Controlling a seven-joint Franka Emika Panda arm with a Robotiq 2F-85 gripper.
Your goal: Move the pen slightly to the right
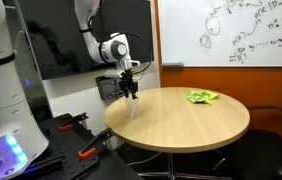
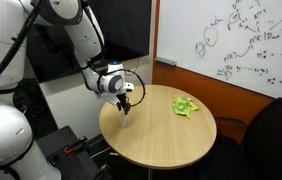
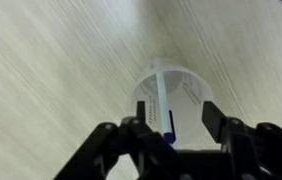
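Observation:
A white pen with a blue end (image 3: 161,95) stands tilted inside a clear plastic cup (image 3: 193,92) on the round wooden table (image 1: 181,120). In the wrist view my gripper (image 3: 176,128) is open, right above the cup, with one finger on each side of the pen's blue end and not touching it. In both exterior views the gripper (image 1: 129,92) (image 2: 124,103) hangs over the cup (image 1: 133,108) (image 2: 126,118) near the table's edge. The pen is too small to make out in the exterior views.
A crumpled green object (image 1: 202,97) (image 2: 186,106) lies on the far side of the table (image 2: 166,135). A whiteboard (image 1: 231,30) hangs behind. A dark chair (image 2: 271,130) stands by the table, and black and orange equipment (image 1: 76,140) sits low beside it.

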